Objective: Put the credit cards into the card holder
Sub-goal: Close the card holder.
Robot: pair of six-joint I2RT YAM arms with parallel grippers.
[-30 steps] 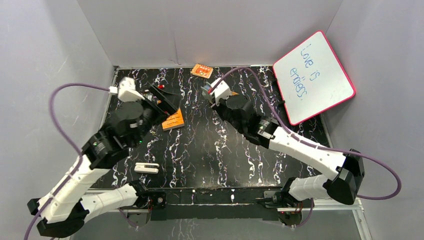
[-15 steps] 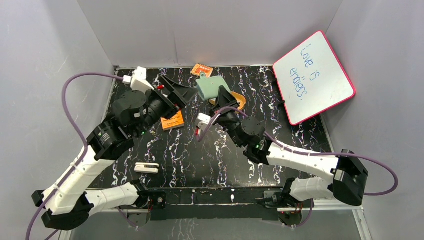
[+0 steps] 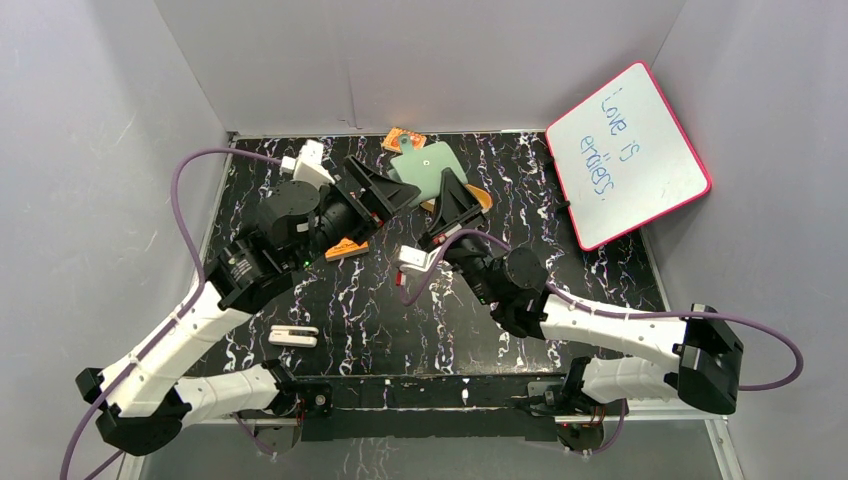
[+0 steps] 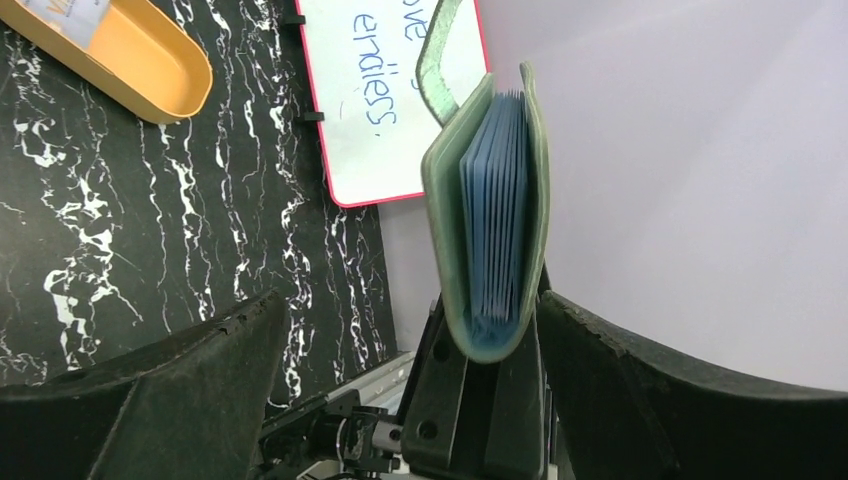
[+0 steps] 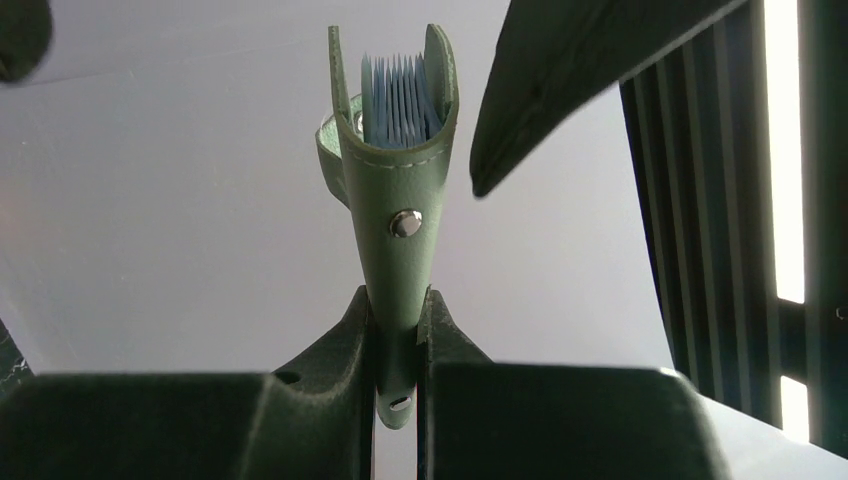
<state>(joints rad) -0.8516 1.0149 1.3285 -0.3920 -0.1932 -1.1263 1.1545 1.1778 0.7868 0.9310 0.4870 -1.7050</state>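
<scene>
The green card holder (image 3: pixel 425 172) is held upright above the back of the table, its bluish pockets fanned open at the top (image 5: pixel 400 95). My right gripper (image 3: pixel 447 203) is shut on its lower folded edge (image 5: pixel 398 300). My left gripper (image 3: pixel 388 190) is open just left of the holder. In the left wrist view the holder (image 4: pixel 490 210) stands between my spread fingers, close to the right one (image 4: pixel 680 390), and I cannot tell if it touches. A white stapler lies on the table at the near left.
A tan oval tray (image 3: pixel 482 197) sits behind the right gripper and also shows in the left wrist view (image 4: pixel 150 70). An orange packet (image 3: pixel 398 139) lies at the back. An orange booklet (image 3: pixel 346 247) lies under the left arm. A pink-framed whiteboard (image 3: pixel 625 150) leans at the right.
My right gripper has lifted the card holder off the table and turned it upright. My left gripper has swung right, up beside the holder.
</scene>
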